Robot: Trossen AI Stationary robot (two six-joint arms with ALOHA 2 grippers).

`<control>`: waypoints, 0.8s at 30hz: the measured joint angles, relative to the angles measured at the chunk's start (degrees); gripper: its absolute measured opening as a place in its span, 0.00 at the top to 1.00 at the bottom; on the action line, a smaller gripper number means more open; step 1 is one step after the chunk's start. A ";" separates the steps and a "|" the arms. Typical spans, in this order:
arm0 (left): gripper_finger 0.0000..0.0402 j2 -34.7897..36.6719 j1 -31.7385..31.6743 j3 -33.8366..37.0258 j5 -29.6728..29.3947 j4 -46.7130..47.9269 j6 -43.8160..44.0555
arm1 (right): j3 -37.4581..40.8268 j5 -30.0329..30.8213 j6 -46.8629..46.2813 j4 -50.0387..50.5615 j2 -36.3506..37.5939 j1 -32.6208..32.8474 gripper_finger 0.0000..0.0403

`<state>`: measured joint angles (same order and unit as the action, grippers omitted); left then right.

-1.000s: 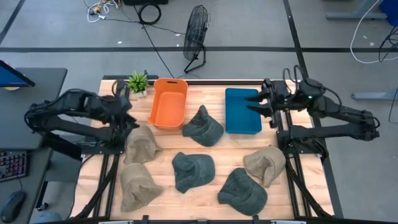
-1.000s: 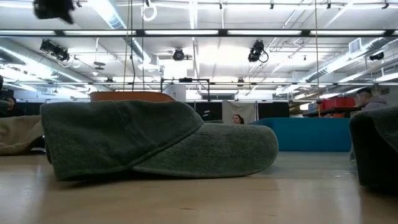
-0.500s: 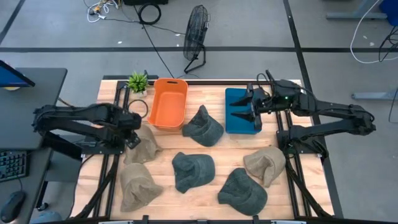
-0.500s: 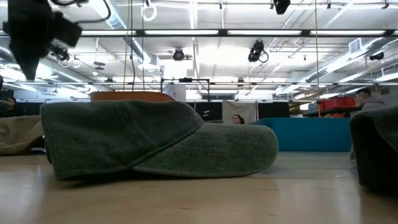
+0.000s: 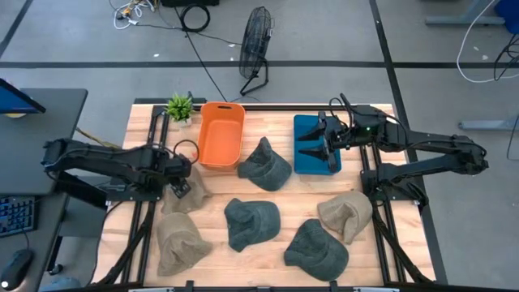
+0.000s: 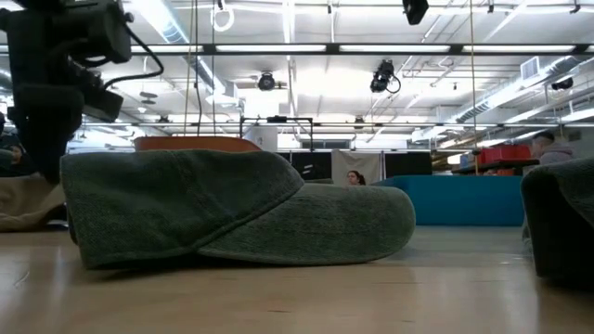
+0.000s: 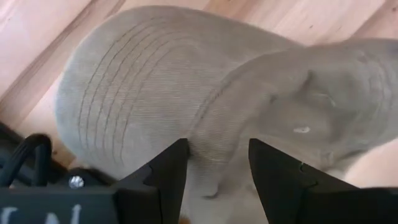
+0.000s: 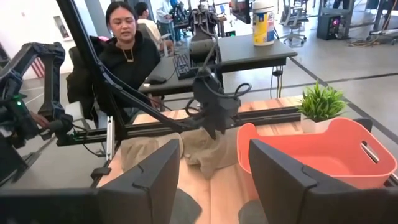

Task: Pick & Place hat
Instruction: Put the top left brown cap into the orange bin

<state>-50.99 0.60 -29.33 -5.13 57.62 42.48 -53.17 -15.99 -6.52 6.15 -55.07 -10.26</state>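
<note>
The left tool (image 7: 214, 165) hung open right over a tan cap (image 7: 186, 93) on the counter (image 5: 284, 178); the right tool (image 5: 312, 148), open and empty, hovered above the blue bin (image 5: 306, 128).

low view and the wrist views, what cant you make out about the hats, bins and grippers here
- Low view: the green hat fills the foreground, hiding most of the orange bin and the table behind it.
- Low view: only a small piece of the right gripper is seen there.
- Left wrist view: the tan hat is cut off by the picture's edge.
- Right wrist view: the blue bin below its open fingers is out of frame.
</note>
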 joint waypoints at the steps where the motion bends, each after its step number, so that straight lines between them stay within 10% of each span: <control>1: 0.56 0.01 0.00 0.72 -0.02 -0.72 -0.73 | 0.00 0.00 0.00 -0.17 0.00 -0.02 0.51; 10: 0.95 -0.01 -0.03 1.05 -0.89 -0.99 0.03 | 0.00 0.04 -0.09 -0.91 0.00 -0.02 0.51; 24: 0.99 -0.08 0.02 -12.29 2.72 4.95 0.57 | 0.00 0.07 -2.20 -1.72 0.02 -0.02 0.51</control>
<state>-51.07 0.62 -41.63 -2.41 62.57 43.06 -53.17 -15.92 -8.72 4.43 -55.05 -10.28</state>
